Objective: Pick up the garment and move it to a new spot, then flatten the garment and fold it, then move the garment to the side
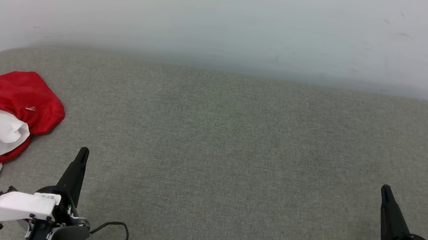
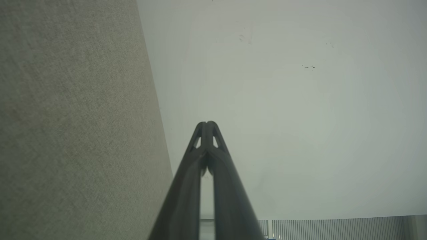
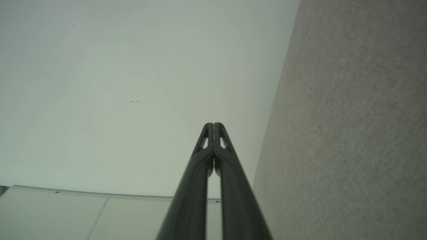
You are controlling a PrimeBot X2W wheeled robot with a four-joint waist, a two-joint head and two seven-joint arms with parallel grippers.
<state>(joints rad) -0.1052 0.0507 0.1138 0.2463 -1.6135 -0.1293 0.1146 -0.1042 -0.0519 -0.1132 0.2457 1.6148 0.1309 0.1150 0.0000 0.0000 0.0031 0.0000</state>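
Crumpled red-and-white jersey (image 1: 15,99) at far-left edge of tabletop (image 1: 233,161), near left tool (image 1: 83,151), off to its left. Right tool (image 1: 386,190) well apart. Both tools pinched closed, empty. Left tool nearer.

Long black tapered fingers (image 1: 76,171), white wrist housings (image 1: 18,205), looping black cable (image 1: 121,223).

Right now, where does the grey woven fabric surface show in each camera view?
Head view: the grey woven fabric surface spans the lower two thirds, crumpled red-and-white garment at its left end.
Left wrist view: the surface takes the left third, beside the shut left gripper.
Right wrist view: the surface takes the right side, beside the shut right gripper.
Shared landmark: the pale wall along its far edge.
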